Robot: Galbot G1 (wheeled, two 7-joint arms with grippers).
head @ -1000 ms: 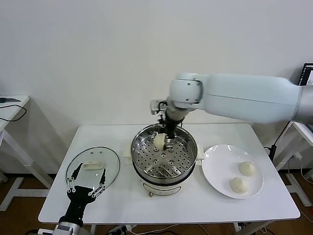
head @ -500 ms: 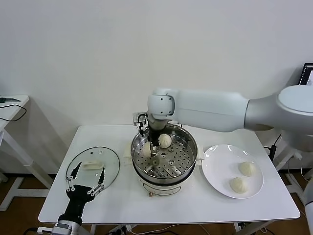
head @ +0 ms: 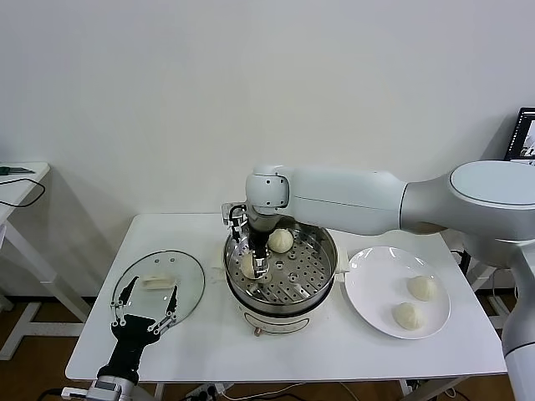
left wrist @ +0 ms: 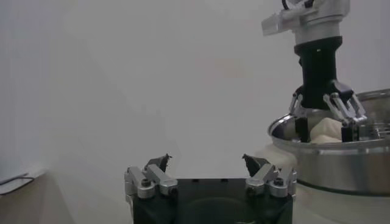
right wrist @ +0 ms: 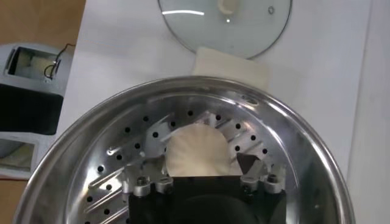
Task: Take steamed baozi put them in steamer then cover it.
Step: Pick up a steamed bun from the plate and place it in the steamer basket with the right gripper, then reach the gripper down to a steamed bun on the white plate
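The right gripper (head: 253, 261) stands released around a baozi (right wrist: 196, 152) near the steamer's (head: 322, 276) left wall (another bun (head: 281, 240) behind). The left gripper (head: 147, 313), spread, overhangs the cover's (head: 188, 280) near rim.

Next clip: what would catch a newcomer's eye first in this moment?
The long white right arm reaches across the table, its right gripper down inside the shiny steamer, jaws spread around a baozi on the perforated floor, with a second baozi beside it. Two more buns wait on the white plate at the robot's right. The glass cover lies flat at the left, the idle left gripper open over its near edge.
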